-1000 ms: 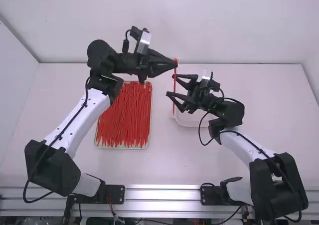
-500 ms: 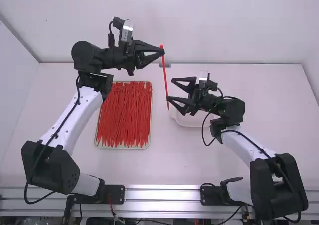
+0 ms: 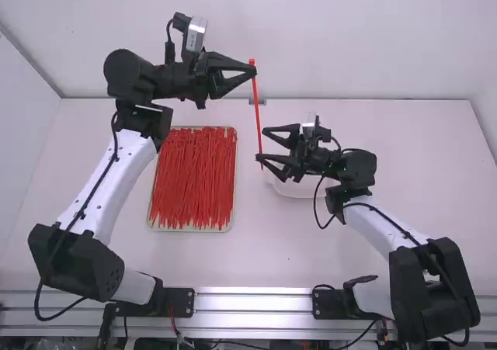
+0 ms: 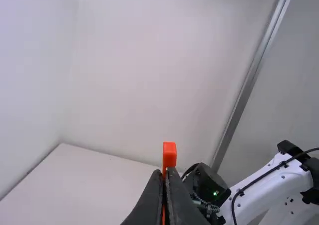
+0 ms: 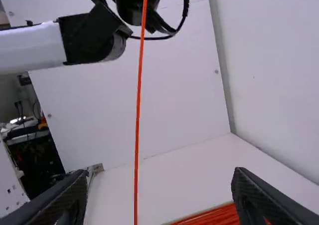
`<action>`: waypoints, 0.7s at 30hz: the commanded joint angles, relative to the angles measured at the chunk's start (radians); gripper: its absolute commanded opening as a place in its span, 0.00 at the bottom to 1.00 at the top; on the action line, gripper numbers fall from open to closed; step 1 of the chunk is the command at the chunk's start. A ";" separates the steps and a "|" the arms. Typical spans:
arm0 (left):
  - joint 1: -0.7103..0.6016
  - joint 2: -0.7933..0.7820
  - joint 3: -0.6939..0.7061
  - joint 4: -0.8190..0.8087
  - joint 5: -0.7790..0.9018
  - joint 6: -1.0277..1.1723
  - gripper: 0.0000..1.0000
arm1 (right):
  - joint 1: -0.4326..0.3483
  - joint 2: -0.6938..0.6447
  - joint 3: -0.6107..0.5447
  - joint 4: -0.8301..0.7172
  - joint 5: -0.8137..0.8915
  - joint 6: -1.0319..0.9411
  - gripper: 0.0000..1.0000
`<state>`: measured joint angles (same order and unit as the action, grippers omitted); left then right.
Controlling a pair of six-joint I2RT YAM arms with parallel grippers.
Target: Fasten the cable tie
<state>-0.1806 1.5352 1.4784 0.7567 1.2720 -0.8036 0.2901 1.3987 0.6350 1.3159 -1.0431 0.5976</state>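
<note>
Left gripper (image 3: 248,70) was raised high over the back of the table (image 3: 435,156), beyond the far end of the tray (image 3: 230,210). Its fingers were pinched together on a single red cable tie (image 3: 257,113), gripping it just below the square head. In the left wrist view the head (image 4: 169,154) stuck up past the tips of the left gripper (image 4: 164,172), with no gap between the fingers apart from the strap itself.

The cable tie hung close to vertical from that grip, head up and tail down. The tail ended level with the right gripper (image 3: 265,151).

Right gripper was held well up, though lower than the left, above a clear bin (image 3: 293,187) right of the tray, and pointed towards the tie. Fingers were spread wide, one above the other in the high view. In the right wrist view the strap (image 5: 139,110) ran up through the gap of the right gripper (image 5: 159,185), nearer one finger (image 5: 60,197) than the other and touching neither. The left arm (image 5: 55,38) was at the top end of the strap.

The tray held a thick heap of loose red ties (image 3: 194,175), lying mostly lengthwise. The tray was on the table under the left arm, just beside the bin.
</note>
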 commanded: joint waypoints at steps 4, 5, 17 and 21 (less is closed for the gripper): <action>-0.003 -0.004 0.021 -0.002 0.009 0.015 0.02 | 0.005 0.000 0.027 0.003 -0.016 -0.008 0.67; -0.003 -0.004 0.021 -0.001 0.003 0.014 0.02 | 0.005 0.000 0.027 0.004 -0.020 -0.008 0.64; -0.003 -0.004 0.021 -0.001 -0.025 0.012 0.02 | 0.016 0.000 0.027 0.003 -0.060 -0.022 0.30; -0.003 -0.004 0.021 0.002 -0.024 0.008 0.02 | 0.021 0.000 0.027 0.003 -0.064 -0.022 0.10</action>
<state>-0.1806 1.5352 1.4784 0.7517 1.2522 -0.8009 0.3077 1.3987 0.6350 1.3155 -1.0973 0.5739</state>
